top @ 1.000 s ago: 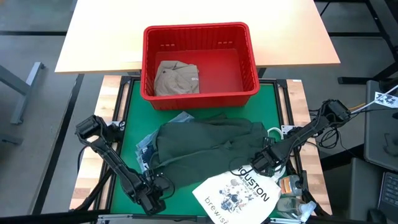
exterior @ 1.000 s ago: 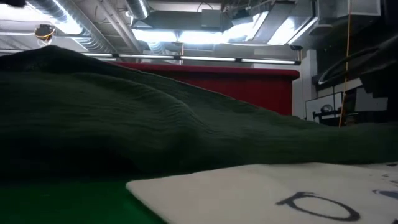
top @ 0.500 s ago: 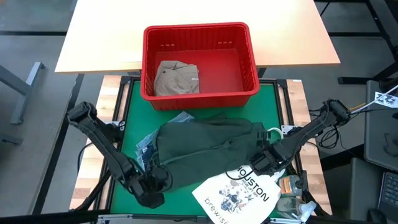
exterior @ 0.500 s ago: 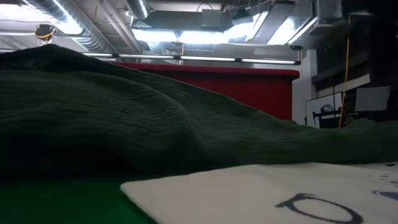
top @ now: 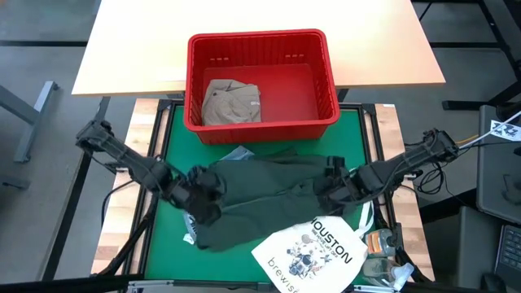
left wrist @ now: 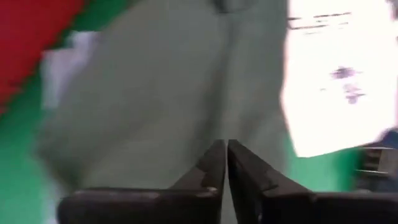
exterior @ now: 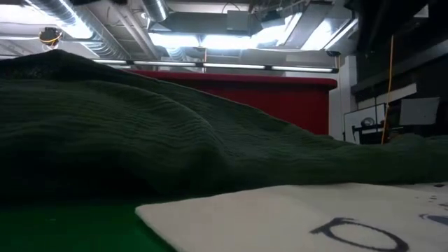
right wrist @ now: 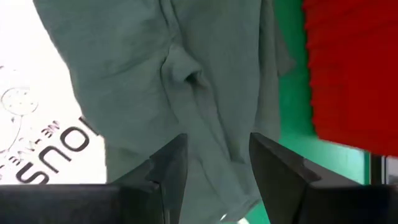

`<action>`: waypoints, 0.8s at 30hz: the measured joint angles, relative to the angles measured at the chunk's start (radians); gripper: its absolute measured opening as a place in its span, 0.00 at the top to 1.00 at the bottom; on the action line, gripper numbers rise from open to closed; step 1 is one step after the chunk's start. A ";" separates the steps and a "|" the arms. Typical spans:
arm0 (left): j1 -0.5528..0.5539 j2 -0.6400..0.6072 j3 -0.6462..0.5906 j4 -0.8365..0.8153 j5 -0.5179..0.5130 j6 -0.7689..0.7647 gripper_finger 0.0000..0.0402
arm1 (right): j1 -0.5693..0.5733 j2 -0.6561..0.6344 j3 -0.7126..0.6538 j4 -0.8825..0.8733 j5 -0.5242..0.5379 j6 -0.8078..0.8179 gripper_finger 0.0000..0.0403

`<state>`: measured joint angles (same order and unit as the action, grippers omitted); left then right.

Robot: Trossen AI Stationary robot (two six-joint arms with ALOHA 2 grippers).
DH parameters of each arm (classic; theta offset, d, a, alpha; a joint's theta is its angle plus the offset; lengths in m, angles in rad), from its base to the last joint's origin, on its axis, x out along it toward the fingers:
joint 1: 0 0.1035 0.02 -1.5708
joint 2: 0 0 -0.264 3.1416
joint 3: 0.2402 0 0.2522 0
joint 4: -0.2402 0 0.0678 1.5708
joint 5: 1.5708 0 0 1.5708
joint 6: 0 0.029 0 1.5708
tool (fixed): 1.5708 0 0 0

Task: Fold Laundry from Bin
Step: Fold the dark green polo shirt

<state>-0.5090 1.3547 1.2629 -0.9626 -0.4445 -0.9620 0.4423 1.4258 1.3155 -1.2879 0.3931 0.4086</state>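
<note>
Bright ceiling lights (exterior: 210,42) glare in the low view; the left wrist view is motion-blurred.

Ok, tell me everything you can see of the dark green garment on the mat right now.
The dark green garment is a soft, finely ribbed fabric, lying rumpled and unfolded on the green mat in front of the red bin. Its left edge overlaps a light blue denim piece; its near edge lies over the edge of the white tote bag. The left pincer, shut, is over its left end, and the right pincer, open, over its right.
</note>
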 joint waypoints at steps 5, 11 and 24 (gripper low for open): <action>0.118 -0.016 0.000 -0.230 -0.001 -0.011 0.81 | -0.053 0.000 0.000 0.058 0.000 -0.079 0.57; 0.242 -0.007 0.000 -0.383 -0.006 -0.103 0.66 | -0.089 0.000 0.000 0.099 0.000 -0.150 0.57; 0.376 -0.006 -0.164 -0.221 0.153 -0.128 0.66 | -0.103 0.000 0.000 0.144 -0.003 -0.208 0.57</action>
<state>-0.1326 1.3486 1.0986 -1.1836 -0.2919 -1.0897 0.3393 1.4258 1.3151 -1.1439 0.3904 0.2005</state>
